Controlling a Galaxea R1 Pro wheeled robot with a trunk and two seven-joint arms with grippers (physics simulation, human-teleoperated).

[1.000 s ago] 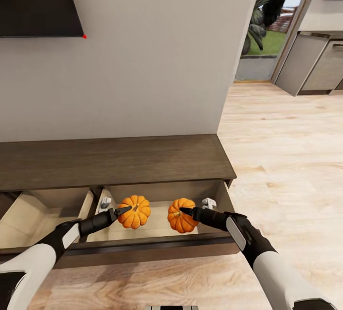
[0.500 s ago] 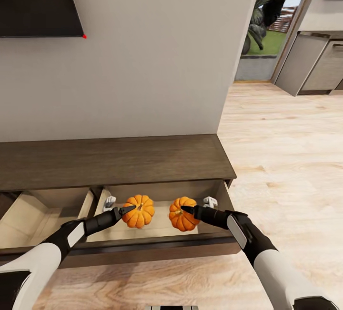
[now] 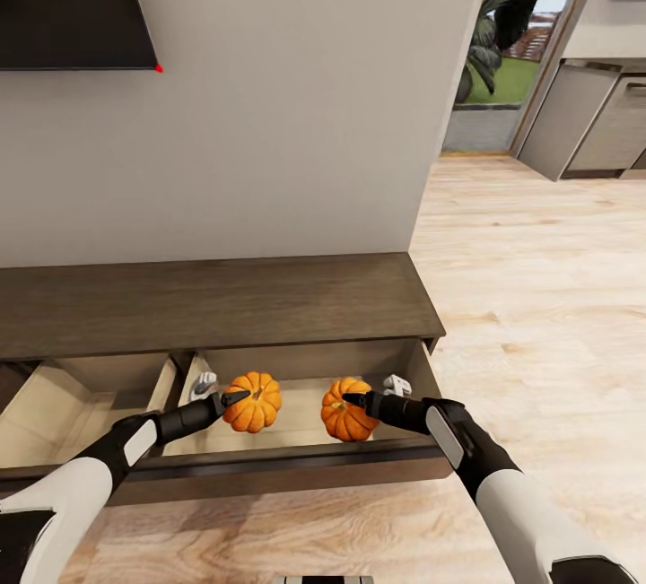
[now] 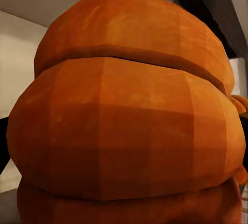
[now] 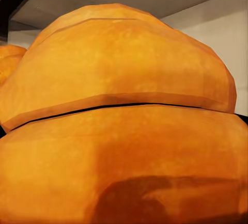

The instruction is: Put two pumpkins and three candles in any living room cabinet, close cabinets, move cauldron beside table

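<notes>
Two orange ribbed pumpkins hang side by side over the open right drawer (image 3: 296, 454) of the long dark-brown cabinet (image 3: 215, 301). My left gripper (image 3: 235, 399) is shut on the left pumpkin (image 3: 254, 403), whose orange ribs bulge close up in the left wrist view (image 4: 124, 126). My right gripper (image 3: 352, 401) is shut on the right pumpkin (image 3: 346, 411), seen just as close in the right wrist view (image 5: 119, 131). Both pumpkins sit low between the drawer's pale inner walls. A sliver of the other pumpkin (image 5: 8, 61) shows at the edge of the right wrist view.
A second drawer (image 3: 54, 405) stands open to the left. A dark TV (image 3: 72, 1) hangs on the wall above. Wood floor (image 3: 538, 297) stretches right toward grey kitchen units (image 3: 592, 117) and a glass door with plants (image 3: 489, 46). White parts of my grippers show near the drawer's back corners.
Both pumpkins have sunk slightly lower into the drawer. The left one shifted a little right, then back left; the right one drifted slightly right.
</notes>
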